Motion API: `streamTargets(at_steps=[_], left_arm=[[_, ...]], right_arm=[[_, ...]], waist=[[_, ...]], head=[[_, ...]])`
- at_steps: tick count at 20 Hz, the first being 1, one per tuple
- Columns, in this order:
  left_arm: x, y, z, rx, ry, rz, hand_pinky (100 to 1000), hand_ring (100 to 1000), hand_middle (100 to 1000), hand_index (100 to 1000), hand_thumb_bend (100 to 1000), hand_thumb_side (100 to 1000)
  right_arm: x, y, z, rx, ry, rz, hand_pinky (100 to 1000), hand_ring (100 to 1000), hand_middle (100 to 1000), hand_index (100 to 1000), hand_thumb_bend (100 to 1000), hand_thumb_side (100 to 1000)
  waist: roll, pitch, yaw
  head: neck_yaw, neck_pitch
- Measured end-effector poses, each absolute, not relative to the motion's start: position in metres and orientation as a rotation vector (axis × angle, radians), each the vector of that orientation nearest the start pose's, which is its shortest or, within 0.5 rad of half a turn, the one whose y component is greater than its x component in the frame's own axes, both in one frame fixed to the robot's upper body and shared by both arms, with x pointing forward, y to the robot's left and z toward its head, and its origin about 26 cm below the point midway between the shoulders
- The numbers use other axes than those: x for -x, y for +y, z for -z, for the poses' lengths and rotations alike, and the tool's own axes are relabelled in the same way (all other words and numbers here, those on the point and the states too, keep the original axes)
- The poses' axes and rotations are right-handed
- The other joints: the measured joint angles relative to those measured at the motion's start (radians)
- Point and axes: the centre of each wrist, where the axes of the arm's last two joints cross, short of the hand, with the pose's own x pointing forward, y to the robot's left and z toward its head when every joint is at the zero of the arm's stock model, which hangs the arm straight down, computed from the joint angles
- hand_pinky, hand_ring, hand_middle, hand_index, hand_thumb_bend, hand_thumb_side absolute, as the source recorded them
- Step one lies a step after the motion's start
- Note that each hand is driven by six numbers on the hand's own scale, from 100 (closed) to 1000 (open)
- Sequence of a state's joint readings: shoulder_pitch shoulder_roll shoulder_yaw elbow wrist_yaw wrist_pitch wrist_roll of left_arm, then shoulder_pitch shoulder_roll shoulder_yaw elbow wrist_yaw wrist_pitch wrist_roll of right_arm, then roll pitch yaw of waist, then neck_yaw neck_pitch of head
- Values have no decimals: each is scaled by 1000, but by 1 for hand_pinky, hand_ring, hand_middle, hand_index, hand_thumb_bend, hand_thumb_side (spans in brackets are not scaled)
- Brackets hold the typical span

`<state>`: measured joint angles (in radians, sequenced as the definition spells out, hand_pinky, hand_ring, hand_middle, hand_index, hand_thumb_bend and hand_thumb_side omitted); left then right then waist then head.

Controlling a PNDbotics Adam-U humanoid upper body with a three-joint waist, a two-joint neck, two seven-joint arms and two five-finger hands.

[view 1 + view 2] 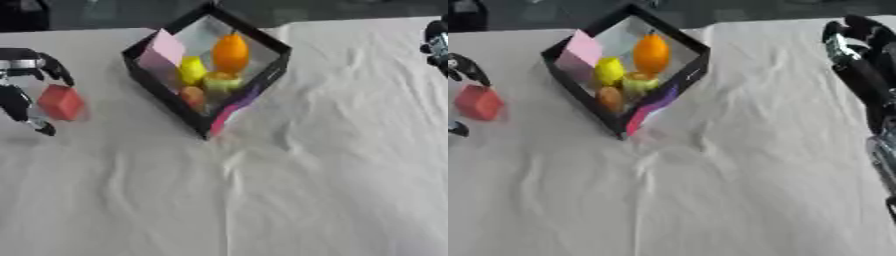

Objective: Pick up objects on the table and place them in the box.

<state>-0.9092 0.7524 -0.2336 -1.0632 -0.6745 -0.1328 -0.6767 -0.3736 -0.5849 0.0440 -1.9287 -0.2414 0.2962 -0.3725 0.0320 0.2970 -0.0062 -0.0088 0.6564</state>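
Note:
A red block [61, 102] sits at the table's left edge, between the open fingers and thumb of my left hand [19, 92]; fingers curve over its top and the thumb lies under it. To its right stands a black box [140, 62], turned corner-on. It holds an orange fruit [231, 52], a yellow piece [192, 70], a green piece [222, 81], a small orange-brown piece [193, 95] and a pink block [163, 49] leaning on its left wall. My right hand [857, 42] hovers at the far right, well away from the box, fingers relaxed and holding nothing.
A wrinkled white cloth [262, 190] covers the table. A pink and purple strip [229, 111] hangs over the box's near right wall. The dark far edge of the table runs just behind the box. My right forearm [878, 150] lies along the right border.

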Motion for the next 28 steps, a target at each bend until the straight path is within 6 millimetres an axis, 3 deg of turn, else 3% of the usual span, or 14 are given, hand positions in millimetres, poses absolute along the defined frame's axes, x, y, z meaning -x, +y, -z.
streamTargets(at_steps=[7, 10, 15, 18, 21, 28], left_arm=[[-451, 367, -257, -934, -1124, 1525, 867, 889, 821, 824, 738, 100], [-455, 367, -254, -956, -1130, 1505, 862, 884, 815, 817, 689, 100], [-460, 369, -248, -963, -1125, 1469, 852, 874, 795, 785, 516, 100], [-462, 370, -246, -965, -1126, 1449, 846, 867, 780, 763, 457, 100], [-462, 370, -245, -978, -1131, 1442, 817, 823, 714, 690, 397, 100], [-463, 366, -249, -994, -1162, 1447, 771, 744, 592, 585, 382, 100]], right_arm=[[-313, -287, -228, 385, -1999, -108, 849, 780, 794, 875, 217, 542], [-313, -287, -226, 381, -1996, -107, 849, 780, 794, 875, 203, 551], [-314, -286, -225, 384, -1992, -113, 849, 780, 795, 875, 198, 555], [-314, -286, -225, 384, -1992, -114, 849, 780, 795, 875, 199, 555], [-314, -286, -225, 386, -1991, -115, 849, 780, 795, 875, 203, 553], [-314, -286, -225, 388, -1991, -116, 850, 781, 796, 877, 202, 552]], waist=[[0, 9, -11], [0, 15, -14], [0, 18, -19], [0, 21, -24], [0, 23, -25], [0, 23, -24]], head=[[15, -9], [17, -12], [22, -17], [24, -17], [25, -18], [24, -18]])
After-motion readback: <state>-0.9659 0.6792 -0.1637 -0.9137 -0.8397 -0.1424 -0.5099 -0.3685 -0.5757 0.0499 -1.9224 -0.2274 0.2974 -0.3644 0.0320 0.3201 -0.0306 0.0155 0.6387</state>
